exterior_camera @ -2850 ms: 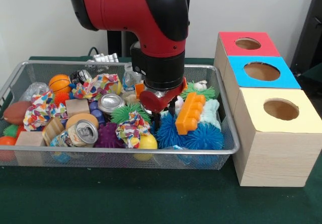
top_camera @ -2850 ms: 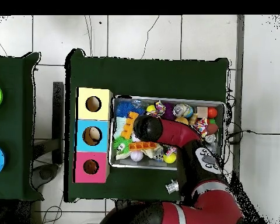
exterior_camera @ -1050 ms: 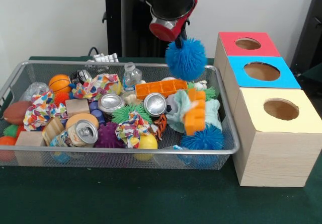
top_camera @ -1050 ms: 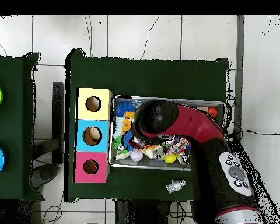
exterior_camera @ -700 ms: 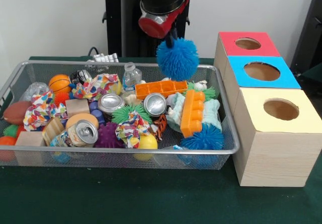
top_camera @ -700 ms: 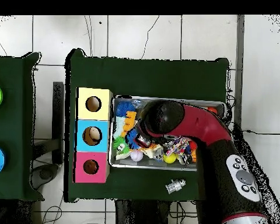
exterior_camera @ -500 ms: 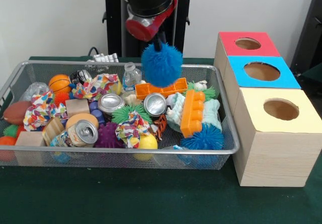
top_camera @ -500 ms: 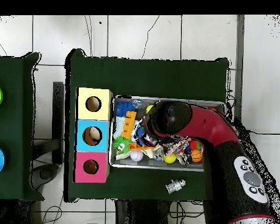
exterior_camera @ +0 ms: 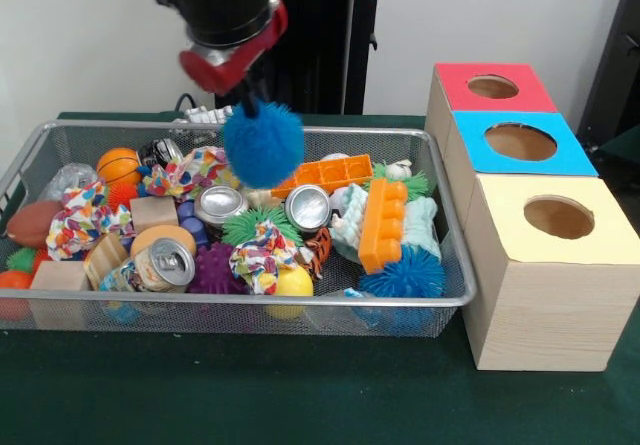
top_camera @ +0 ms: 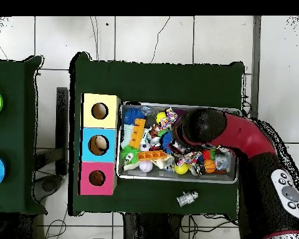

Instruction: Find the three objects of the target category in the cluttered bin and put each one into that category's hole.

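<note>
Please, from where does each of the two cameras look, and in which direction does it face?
Front view: across the table, angled downward, facing the wire bin and boxes; the gripper holds a blue spiky ball.
Overhead view: above, straight down; the red arm reaches over the bin.
Both show the bin and the yellow box.
</note>
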Robot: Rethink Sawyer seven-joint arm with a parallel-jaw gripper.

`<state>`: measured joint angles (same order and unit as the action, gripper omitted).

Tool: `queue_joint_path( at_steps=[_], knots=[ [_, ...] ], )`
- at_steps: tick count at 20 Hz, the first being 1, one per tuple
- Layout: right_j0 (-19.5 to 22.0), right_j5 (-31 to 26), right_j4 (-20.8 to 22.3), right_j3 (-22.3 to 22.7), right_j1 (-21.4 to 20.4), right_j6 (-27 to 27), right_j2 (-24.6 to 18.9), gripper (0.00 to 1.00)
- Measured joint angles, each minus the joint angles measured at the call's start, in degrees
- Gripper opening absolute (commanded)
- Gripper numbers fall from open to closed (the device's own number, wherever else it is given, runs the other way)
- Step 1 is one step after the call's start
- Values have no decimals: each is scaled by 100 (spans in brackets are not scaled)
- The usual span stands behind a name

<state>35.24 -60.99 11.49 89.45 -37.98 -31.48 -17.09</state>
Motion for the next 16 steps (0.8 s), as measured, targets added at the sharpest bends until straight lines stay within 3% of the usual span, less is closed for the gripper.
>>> queue_joint_path(
  at_steps=[16],
  knots=[
    [600,-1,1105,-595,377,2,-382,0]
  ],
)
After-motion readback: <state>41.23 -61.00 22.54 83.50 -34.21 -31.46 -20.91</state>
